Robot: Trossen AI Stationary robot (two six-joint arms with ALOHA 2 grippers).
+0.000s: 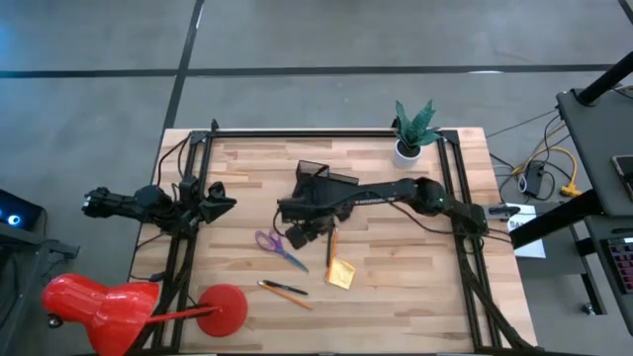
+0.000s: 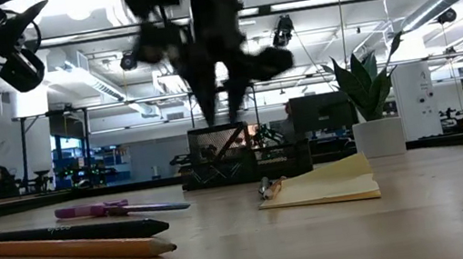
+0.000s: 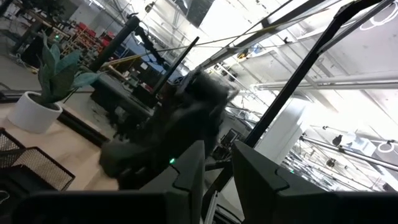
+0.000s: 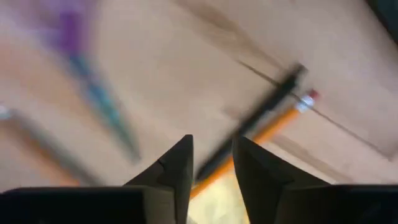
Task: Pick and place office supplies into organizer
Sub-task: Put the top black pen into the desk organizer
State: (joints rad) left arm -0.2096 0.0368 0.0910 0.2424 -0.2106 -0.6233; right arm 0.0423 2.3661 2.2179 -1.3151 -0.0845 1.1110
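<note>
the supplies look to be all out on the table (image 1: 415, 297) and none can be seen inside the organizer (image 1: 321, 180), the black mesh caddy at upper centre of the high view, so as far as the pictures show the sorting has barely begun.

in that view the scissors (image 1: 279, 248) lie just left of centre, a pencil and dark pen (image 1: 332, 245) sit side by side at centre, the yellow sticky-note pad (image 1: 341, 273) is just below them, and a second pen-and-pencil pair (image 1: 285, 292) lies lower still, toward bottom centre. the low view shows the same spread in front of the caddy.

the right gripper (image 1: 305, 233) hangs between the scissors and the centre pencil pair, just below the organizer. its wrist camera shows the fingers (image 4: 177, 171) with a narrow gap and nothing between them — the pencil and pen show on the table beyond the tips. whether it is on its way to that pair is only a guess.

the left gripper (image 1: 220, 203) waits at the left edge of the table, jaws narrowly parted, holding nothing.

every item is left to be placed.
</note>
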